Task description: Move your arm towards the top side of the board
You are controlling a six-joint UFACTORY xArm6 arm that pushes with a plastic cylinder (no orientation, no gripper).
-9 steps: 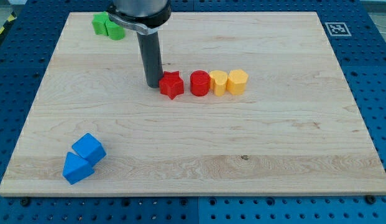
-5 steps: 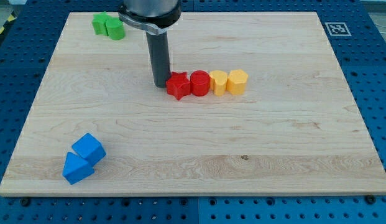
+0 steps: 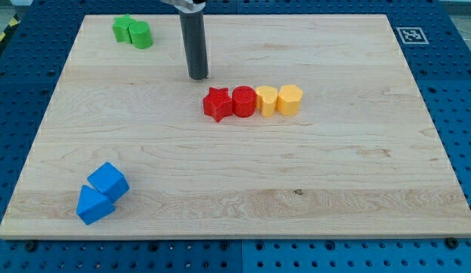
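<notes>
My tip (image 3: 198, 76) rests on the wooden board (image 3: 356, 174), up and to the left of the red star block (image 3: 217, 104), with a small gap between them. The red star, a red cylinder (image 3: 243, 101), a yellow block (image 3: 266, 99) and a yellow hexagonal block (image 3: 290, 99) stand in a tight row near the board's middle. The rod rises out of the view's top edge.
Two green blocks (image 3: 133, 32) sit together at the board's top left. Two blue blocks (image 3: 102, 192) sit together at the bottom left. A black-and-white marker (image 3: 411, 35) is at the top right corner. Blue perforated table surrounds the board.
My tip pushed the red star to the right against the red cylinder, then moved away toward the view's top. The other blocks have not moved.
</notes>
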